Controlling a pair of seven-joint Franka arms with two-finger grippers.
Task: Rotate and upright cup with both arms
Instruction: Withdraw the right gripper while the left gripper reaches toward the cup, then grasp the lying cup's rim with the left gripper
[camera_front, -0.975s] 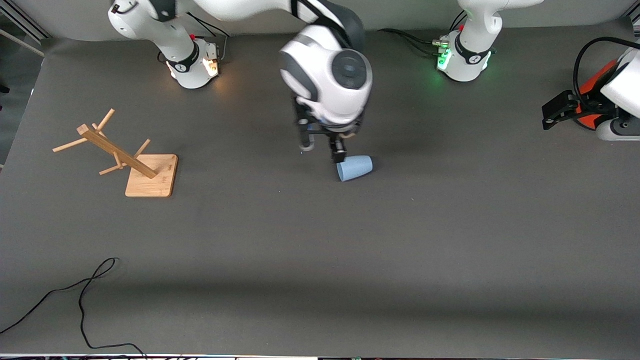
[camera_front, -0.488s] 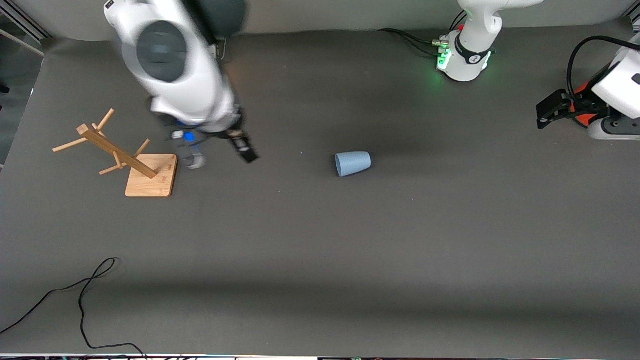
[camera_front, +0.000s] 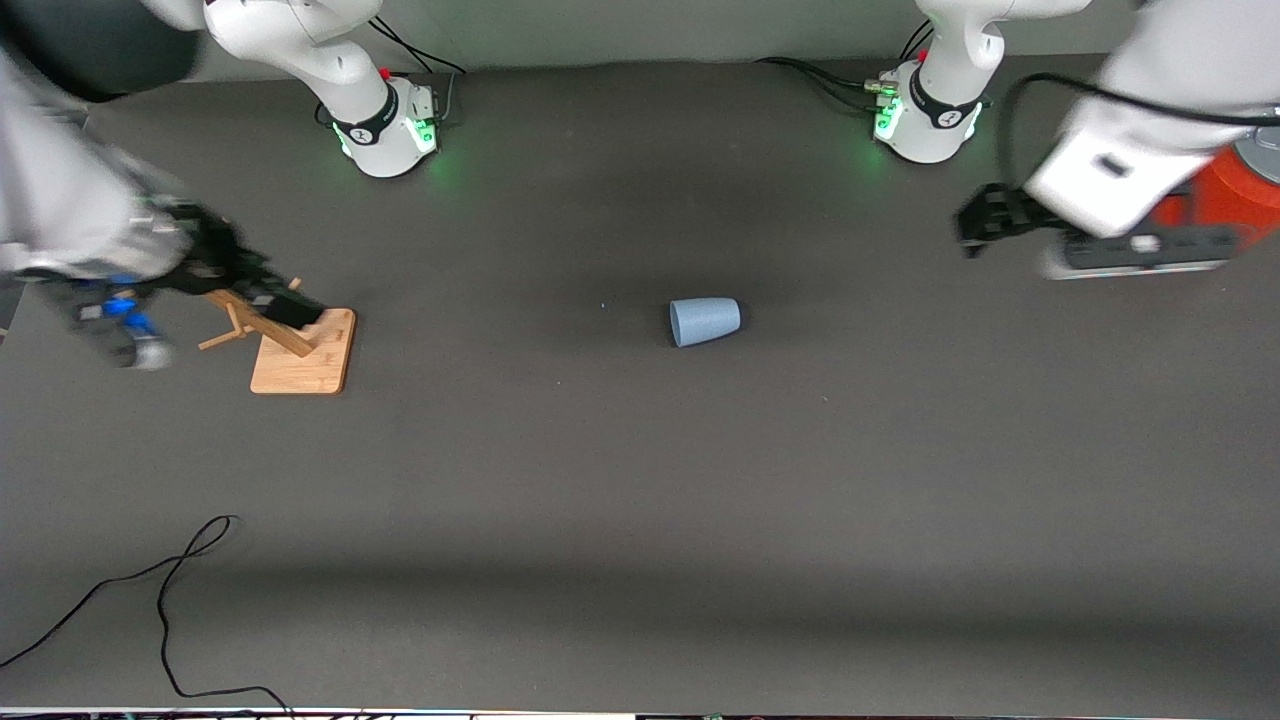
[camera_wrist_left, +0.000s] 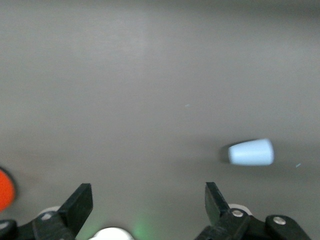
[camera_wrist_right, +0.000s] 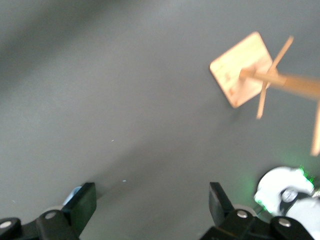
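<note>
The light-blue cup (camera_front: 705, 322) lies on its side on the grey table mat, mid-table, wide rim toward the right arm's end. In the left wrist view the cup (camera_wrist_left: 251, 152) is well clear of the jaws. My left gripper (camera_front: 985, 228) hangs open and empty over the mat at the left arm's end; its fingers (camera_wrist_left: 80, 202) stand wide apart. My right gripper (camera_front: 220, 330) is open and empty high over the mat beside the wooden rack at the right arm's end. Beside one of its fingers (camera_wrist_right: 85, 202), a sliver of the cup (camera_wrist_right: 75, 192) shows.
A wooden peg rack (camera_front: 300, 350) on a square base stands at the right arm's end, also seen as the rack (camera_wrist_right: 245, 75). An orange-red cylinder (camera_front: 1235, 185) stands at the left arm's end. A black cable (camera_front: 165, 600) lies near the front edge.
The right arm left the cup and swung toward its own end, now high over the mat beside the rack. The cup stays on its side, slightly turned. The left arm moved in toward the middle.
</note>
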